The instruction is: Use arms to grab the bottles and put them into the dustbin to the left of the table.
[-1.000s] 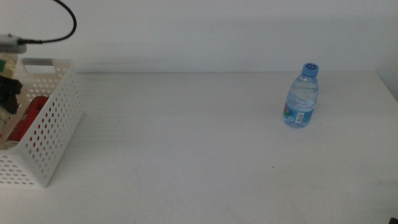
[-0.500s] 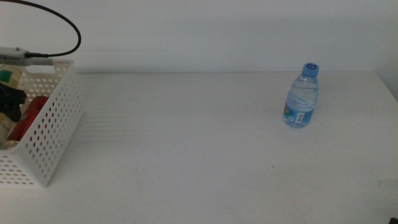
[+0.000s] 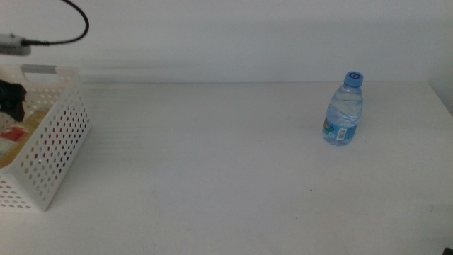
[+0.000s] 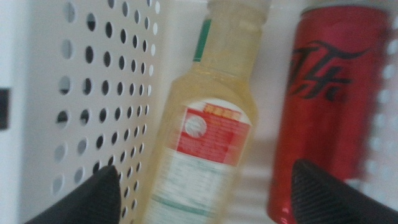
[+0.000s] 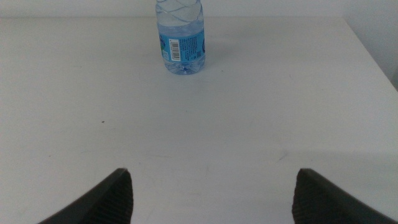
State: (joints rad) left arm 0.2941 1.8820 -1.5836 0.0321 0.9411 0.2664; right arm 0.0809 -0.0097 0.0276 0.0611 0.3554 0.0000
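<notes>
The white perforated dustbin [image 3: 49, 152] stands at the table's left end. My left gripper [image 3: 10, 99] hangs over it, open and empty. In the left wrist view the jaws [image 4: 205, 175] stand wide apart above the yellow-liquid bottle [image 4: 205, 124] and the red can [image 4: 326, 106], which lie side by side inside the dustbin [image 4: 93, 93]. The bottle's label shows in the middle view [image 3: 10, 136]. The small water bottle with the blue cap [image 3: 343, 110] stands upright at the far right of the table. My right gripper [image 5: 211, 180] is open, low over the table, well short of that bottle [image 5: 180, 37].
The white table [image 3: 212, 163] stretches bare between the dustbin and the water bottle. Its right edge [image 5: 373, 56] runs close to the water bottle. A black cable [image 3: 74, 28] loops above the left arm.
The left gripper has risen a little over the dustbin. The yellow bottle now lies loose inside beside the can. The dustbin has shifted slightly left. The water bottle has not moved.
</notes>
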